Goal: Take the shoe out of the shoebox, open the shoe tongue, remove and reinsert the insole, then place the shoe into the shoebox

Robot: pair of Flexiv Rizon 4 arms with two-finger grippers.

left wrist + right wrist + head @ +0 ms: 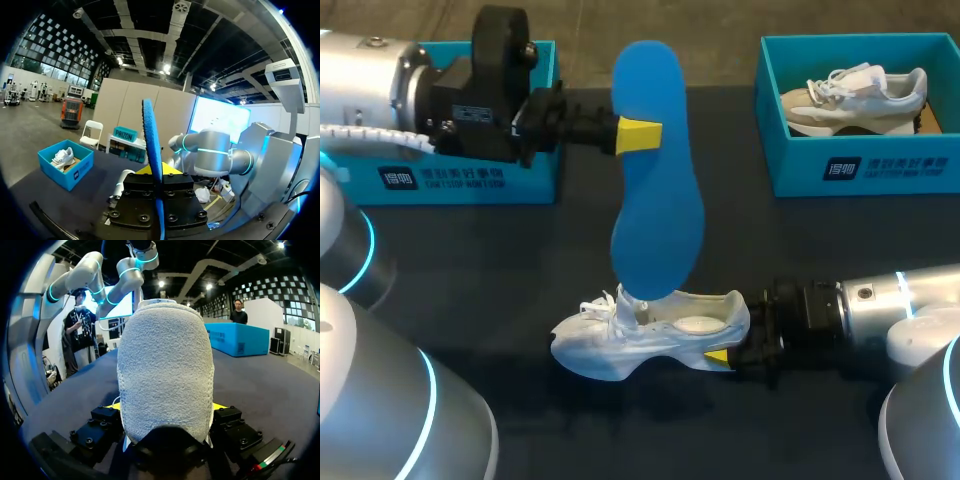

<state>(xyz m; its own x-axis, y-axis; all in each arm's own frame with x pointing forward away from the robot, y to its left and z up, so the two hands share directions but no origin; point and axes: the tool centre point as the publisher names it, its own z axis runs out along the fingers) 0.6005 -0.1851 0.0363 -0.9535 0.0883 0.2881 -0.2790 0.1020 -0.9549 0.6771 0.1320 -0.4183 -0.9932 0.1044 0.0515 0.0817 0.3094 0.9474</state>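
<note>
Dark table [520, 260], shoebox [865, 165] holding a beige shoe [855, 100], left tool [638, 135] clamped on insole [658, 220], right tool [720, 357] gripping white shoe [630, 340].

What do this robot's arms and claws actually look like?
The left arm and right arm are thick silver tubes with rounded joints ringed by glowing cyan bands. The left claw and right claw are black and blocky with bright yellow fingertips. A white ribbed cable runs along the left arm.
</note>
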